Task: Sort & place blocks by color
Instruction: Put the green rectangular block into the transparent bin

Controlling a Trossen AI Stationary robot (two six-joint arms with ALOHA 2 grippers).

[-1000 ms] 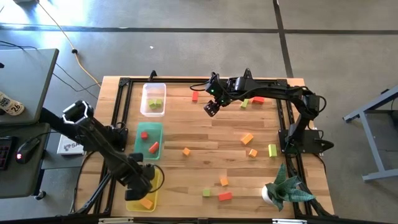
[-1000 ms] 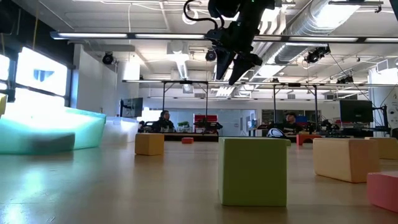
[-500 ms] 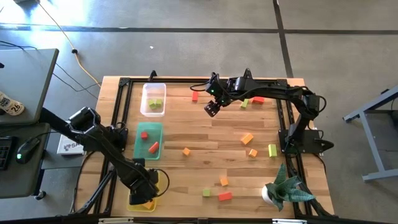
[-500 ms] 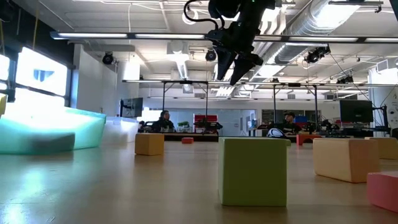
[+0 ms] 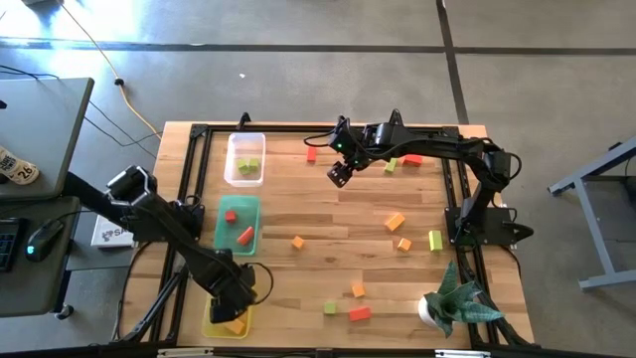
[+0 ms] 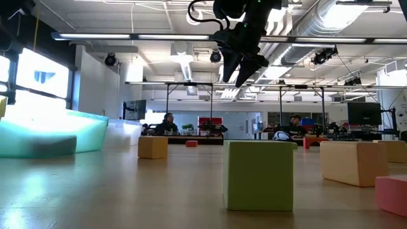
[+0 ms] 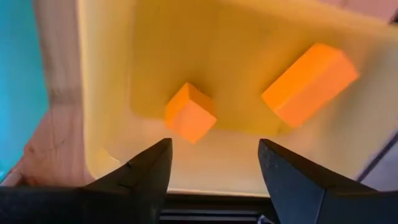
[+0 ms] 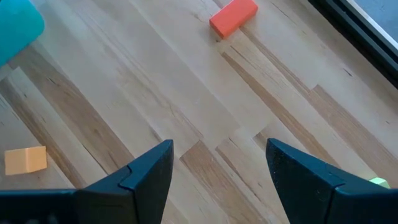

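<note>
Plainly, found a small solid orange cube (image 7: 189, 113) and a longer orange bar (image 7: 309, 84) lying apart inside the shallow yellow plastic tray (image 7: 112, 74), at about 7 o'clock on the pale wooden plank table (image 5: 328, 204). Saw the left gripper (image 7: 214, 146) hanging just above that tray, fingers spread wide with nothing between them and the cube showing in the gap.

Noted two red blocks (image 5: 245, 235) in the green translucent tray (image 5: 221, 239) at 9 o'clock, and yellow-green blocks (image 5: 248, 166) in the clear plastic tray (image 5: 231, 177) at 10 o'clock.

Counted the loose pieces on the bare boards:
- a red cube (image 5: 311, 153) near 12 o'clock
- a yellow-green block (image 5: 392, 165) touching or just beside a red bar (image 5: 411, 159) toward 1 o'clock
- two orange blocks (image 5: 396, 221) and a yellow-green bar (image 5: 434, 240) around 3 o'clock
- a lone orange block (image 5: 297, 242) near the centre
- an orange cube (image 5: 358, 289), a yellow-green cube (image 5: 329, 308) and a red brick (image 5: 360, 313) close together toward 5 o'clock

Saw the right gripper (image 5: 339, 173) held well above the boards just at 5 o'clock from the red cube, fingers parted and empty.

Spotted a spiky green toy plant (image 5: 455, 303) at the 5 o'clock corner.
</note>
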